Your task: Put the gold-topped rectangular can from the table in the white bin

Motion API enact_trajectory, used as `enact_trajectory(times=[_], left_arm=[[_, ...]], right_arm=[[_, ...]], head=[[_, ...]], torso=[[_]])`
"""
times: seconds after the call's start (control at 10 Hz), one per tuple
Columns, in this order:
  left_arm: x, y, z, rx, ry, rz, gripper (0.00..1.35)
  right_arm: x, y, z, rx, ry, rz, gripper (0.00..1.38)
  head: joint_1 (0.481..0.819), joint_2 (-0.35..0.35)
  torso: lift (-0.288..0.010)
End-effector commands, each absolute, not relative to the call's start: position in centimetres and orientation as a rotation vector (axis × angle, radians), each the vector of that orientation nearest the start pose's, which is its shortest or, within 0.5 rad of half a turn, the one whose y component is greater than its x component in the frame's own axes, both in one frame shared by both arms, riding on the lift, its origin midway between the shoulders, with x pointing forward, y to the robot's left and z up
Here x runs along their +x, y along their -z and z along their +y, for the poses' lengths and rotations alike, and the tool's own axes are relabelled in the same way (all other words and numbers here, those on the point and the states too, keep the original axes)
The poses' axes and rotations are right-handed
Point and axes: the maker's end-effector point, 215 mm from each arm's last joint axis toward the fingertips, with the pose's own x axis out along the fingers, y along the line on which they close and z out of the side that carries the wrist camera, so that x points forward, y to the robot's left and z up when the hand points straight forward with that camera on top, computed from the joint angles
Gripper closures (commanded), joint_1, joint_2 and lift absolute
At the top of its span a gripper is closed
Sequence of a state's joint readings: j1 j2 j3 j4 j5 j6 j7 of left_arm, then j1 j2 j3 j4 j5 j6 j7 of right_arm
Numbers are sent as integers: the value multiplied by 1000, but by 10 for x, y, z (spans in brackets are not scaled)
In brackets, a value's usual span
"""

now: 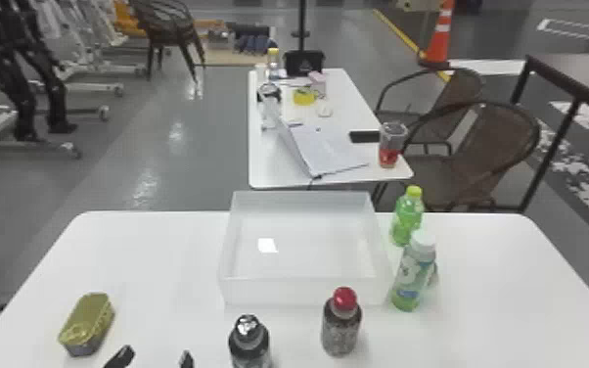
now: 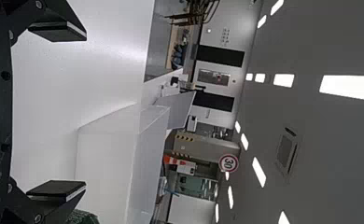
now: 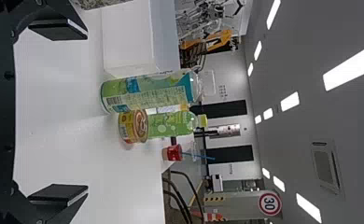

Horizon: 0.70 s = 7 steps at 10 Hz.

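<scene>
The gold-topped rectangular can (image 1: 87, 323) rests on the table near the left front in the head view. My left gripper (image 1: 154, 359) shows at the bottom edge there, just right of the can and nearer the front, its two fingertips apart with nothing between them. The white bin (image 1: 308, 292) stands in the middle of the table, farther back. In the left wrist view the left gripper (image 2: 57, 112) is open, with the bin (image 2: 106, 163) beyond it. The right gripper (image 3: 59, 114) is open and holds nothing in the right wrist view.
A dark bottle (image 1: 249, 342) and a red-capped bottle (image 1: 341, 325) stand before the bin. Two green bottles, one white-capped (image 1: 413, 276) and one yellow-capped (image 1: 407, 218), stand right of it. A small round can (image 3: 134, 126) is beside them in the right wrist view.
</scene>
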<state>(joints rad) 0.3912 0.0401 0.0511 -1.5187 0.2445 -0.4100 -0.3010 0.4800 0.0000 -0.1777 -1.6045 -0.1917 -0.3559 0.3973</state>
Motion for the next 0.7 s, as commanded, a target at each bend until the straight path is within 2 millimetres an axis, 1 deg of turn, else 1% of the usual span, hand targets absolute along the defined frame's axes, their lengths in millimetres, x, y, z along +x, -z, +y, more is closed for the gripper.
enact_trajectory(times=[0.0, 0.2, 0.3, 0.5, 0.6], left_arm=[[433, 441, 237, -158, 154, 13, 174], [427, 446, 257, -145, 77, 24, 173], [422, 447, 272, -109, 47, 35, 174], [410, 450, 309, -40, -53, 59, 173], [406, 453, 323, -22, -92, 73, 174]], right_arm=[[402, 445, -265, 116, -160, 51, 133], [402, 445, -265, 116, -160, 51, 133], [402, 445, -265, 117, -160, 51, 133], [401, 446, -265, 117, -160, 52, 133], [401, 446, -265, 119, -159, 52, 133]], head=[[549, 0], [549, 0], [549, 0], [549, 0], [549, 0]], torso=[[-100], [-100], [-100], [-100], [-100]])
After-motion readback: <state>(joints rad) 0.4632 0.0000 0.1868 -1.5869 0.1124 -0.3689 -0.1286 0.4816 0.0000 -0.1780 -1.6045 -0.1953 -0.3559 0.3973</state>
